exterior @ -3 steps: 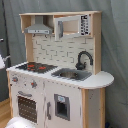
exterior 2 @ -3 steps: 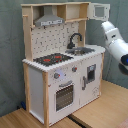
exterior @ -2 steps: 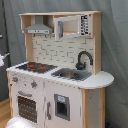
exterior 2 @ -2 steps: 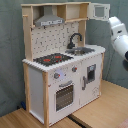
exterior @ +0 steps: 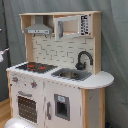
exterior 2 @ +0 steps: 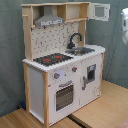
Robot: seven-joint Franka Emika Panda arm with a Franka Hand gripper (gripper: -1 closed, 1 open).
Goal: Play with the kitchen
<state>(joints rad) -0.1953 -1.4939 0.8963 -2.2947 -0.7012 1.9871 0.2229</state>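
Here, kitchen (exterior 2: 62, 65) upright, sink (exterior: 71, 74) basin bare, arm (exterior 2: 124, 25) at edge, jaws' state untellable

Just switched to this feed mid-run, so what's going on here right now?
Nothing is being handled at this moment. The toy play kitchen stands on the wooden floor in both exterior views. Its oven door is closed and the small upper cabinet door at the top hangs open. The robot arm shows only as a white shape at the second exterior view's right edge, apart from the kitchen; its gripper is not visible. It has drawn back toward that edge over the last second.
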